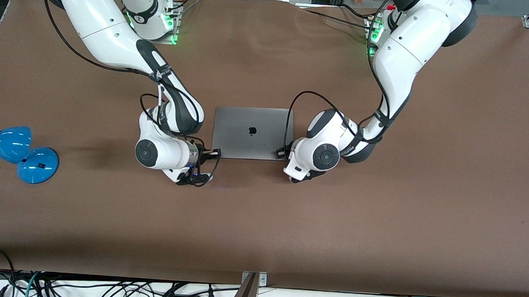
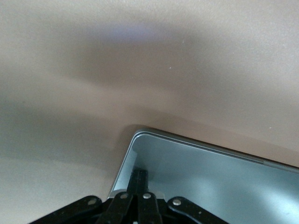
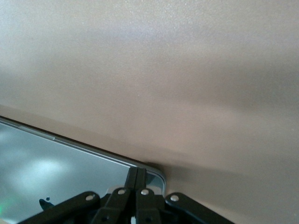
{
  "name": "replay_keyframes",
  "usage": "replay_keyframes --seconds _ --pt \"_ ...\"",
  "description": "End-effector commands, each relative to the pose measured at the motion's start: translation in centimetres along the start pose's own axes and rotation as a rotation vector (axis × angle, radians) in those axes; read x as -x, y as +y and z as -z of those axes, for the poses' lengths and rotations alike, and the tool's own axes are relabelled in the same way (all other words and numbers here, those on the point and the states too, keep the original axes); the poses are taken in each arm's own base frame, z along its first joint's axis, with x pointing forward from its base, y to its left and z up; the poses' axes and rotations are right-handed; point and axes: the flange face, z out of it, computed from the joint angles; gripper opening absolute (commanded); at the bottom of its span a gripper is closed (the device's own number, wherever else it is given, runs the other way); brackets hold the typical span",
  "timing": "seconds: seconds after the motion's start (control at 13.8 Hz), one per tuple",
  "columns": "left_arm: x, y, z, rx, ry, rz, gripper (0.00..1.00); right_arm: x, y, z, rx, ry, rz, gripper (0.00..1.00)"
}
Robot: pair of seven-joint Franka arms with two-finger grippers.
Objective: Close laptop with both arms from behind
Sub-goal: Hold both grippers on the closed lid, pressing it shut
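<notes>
Grey metal catches the light in the middle of the brown worktop [image 1: 261, 220]: the slim space-grey laptop [image 1: 252, 133] lies shut and flat, lid up, with its dark apple logo showing. Its long axis runs from the right arm's end of the worktop toward the left arm's end. The logo's top faces the front camera, and the edge nearer to the front camera is where both grippers meet it.

The right arm's black gripper [image 1: 215, 153] rests on the lid's corner nearer to the front camera, at the right arm's end. In the right wrist view its fingers [image 3: 136, 177] are pressed together, tips down on the rounded corner of the laptop [image 3: 70, 177], clamped on nothing.

The left arm's black gripper [image 1: 282, 153] sits on the matching corner at the left arm's end. In the left wrist view its fingers [image 2: 139, 179] are likewise drawn together, touching the lid of the laptop [image 2: 205, 182] just inside the curved corner.

Both white jointed arms bend down from their bases, wrists level with the laptop's front edge. A glossy blue desk lamp [image 1: 16, 152] with a round base stands well apart at the right arm's end of the worktop.
</notes>
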Motion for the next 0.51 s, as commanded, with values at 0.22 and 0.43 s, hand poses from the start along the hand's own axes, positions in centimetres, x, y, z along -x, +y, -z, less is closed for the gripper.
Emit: replay_keyframes --seconds 0.22,0.43 --pt "-0.6 0.4 0.3 -0.009 0.034 -0.017 1.0 -0.1 -2.1 3.0 0.018 0.052 0.036 0.84" --pt "-0.6 0.4 0.4 -0.008 0.036 -0.017 1.0 2.0 -2.7 7.5 0.057 0.066 0.067 1.0"
